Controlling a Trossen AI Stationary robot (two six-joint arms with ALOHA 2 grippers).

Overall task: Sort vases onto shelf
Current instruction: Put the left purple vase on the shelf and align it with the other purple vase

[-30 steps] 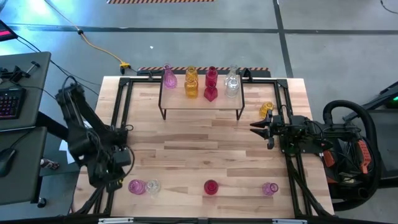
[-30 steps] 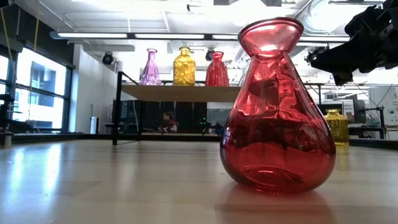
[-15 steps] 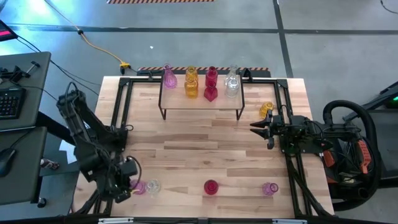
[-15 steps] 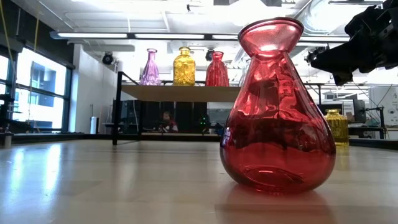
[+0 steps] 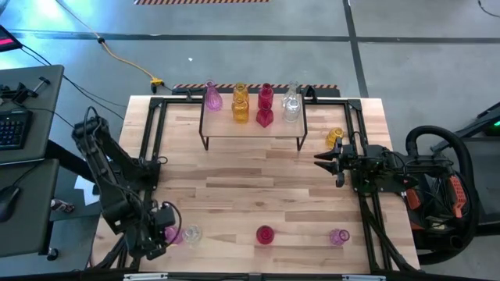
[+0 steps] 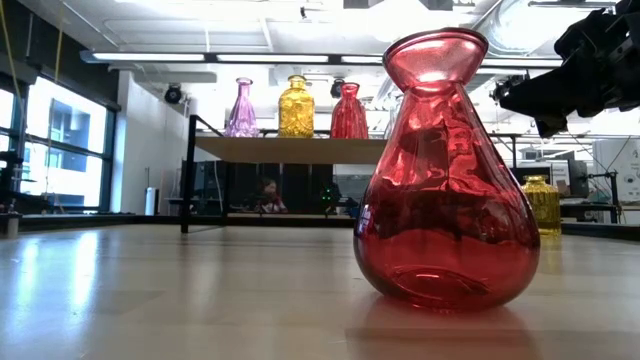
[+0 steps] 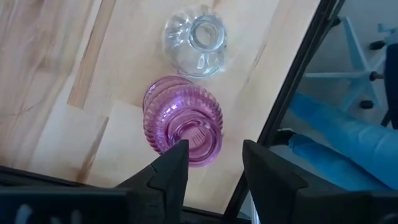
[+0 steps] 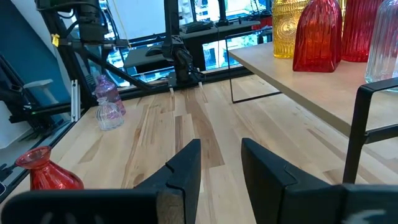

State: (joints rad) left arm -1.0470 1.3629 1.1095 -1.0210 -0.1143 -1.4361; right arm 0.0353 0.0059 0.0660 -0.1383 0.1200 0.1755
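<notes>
Seven vases (image 5: pixel 250 104) already stood on the shelf (image 5: pixel 251 126) at upper centre, while four waited along the bottom edge and an amber one beside the shelf, the left gripper (image 5: pixel 162 235), fingers parted and empty, poised over the pink vase (image 7: pixel 184 120).

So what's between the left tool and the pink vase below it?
Nothing: the left wrist view shows the open left tool directly above the pink vase, only air between.
</notes>
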